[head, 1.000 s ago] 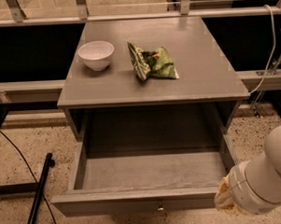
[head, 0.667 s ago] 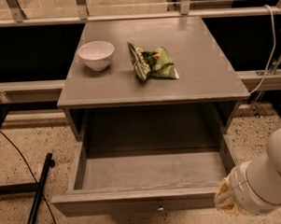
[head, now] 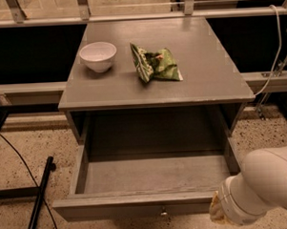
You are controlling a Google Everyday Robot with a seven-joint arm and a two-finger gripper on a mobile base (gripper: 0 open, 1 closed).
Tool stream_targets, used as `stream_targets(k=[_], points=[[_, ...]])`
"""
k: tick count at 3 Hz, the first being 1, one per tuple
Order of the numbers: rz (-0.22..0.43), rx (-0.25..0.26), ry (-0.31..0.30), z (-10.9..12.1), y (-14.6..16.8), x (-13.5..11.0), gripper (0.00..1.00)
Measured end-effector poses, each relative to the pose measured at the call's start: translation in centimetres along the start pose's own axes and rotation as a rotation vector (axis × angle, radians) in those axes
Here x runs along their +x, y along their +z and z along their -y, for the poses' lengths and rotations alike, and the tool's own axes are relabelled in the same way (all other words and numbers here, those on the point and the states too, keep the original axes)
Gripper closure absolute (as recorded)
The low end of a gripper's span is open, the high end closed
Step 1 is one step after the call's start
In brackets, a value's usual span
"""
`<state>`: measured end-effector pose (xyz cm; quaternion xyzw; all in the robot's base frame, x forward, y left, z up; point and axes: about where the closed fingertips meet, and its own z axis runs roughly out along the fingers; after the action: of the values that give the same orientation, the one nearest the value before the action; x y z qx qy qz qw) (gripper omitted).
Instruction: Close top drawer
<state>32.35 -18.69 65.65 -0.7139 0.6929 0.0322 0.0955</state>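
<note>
Top drawer (head: 151, 176): where is it, and how does it stand?
– It is the uppermost drawer of a grey wooden bench (head: 203, 61), pulled far out toward the camera. Its bare grey floor shows from wall to wall, and its flat front panel lies along the lower edge of the view.

What sits on the bench?
– Two things, side by side about halfway back on the top. A crumpled green snack bag (head: 155, 64) lies near the middle. A small white bowl (head: 98, 55) stands upright to its left, apart from the bag, and the inside of the bowl shows plain white.

And the robot?
– A thick white arm (head: 275, 177) enters from the lower right corner. At its end the pincer (head: 215, 212) is a yellowish tip just beside the right end of the drawer's front panel. It is pressed together, but whether it touches the panel cannot be told.

Anything smaller?
– A small round metal knob (head: 163, 212) sits at the centre of the front panel, well left of the pincer.
</note>
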Motion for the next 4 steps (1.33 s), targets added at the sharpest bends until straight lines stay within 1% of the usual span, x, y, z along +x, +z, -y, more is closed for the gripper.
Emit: stream_targets(k=[1,2,3,4], points=[[-0.020,-0.002,0.031,-0.1,2.3,0.8,1.00],[-0.004,0.004,0.063,0.2,4.4,0.7,1.00],[0.028,0.035,0.087,1.0,5.7,-0.1,1.00],[0.074,0.082,0.081,2.2,6.8,-0.9,1.00]])
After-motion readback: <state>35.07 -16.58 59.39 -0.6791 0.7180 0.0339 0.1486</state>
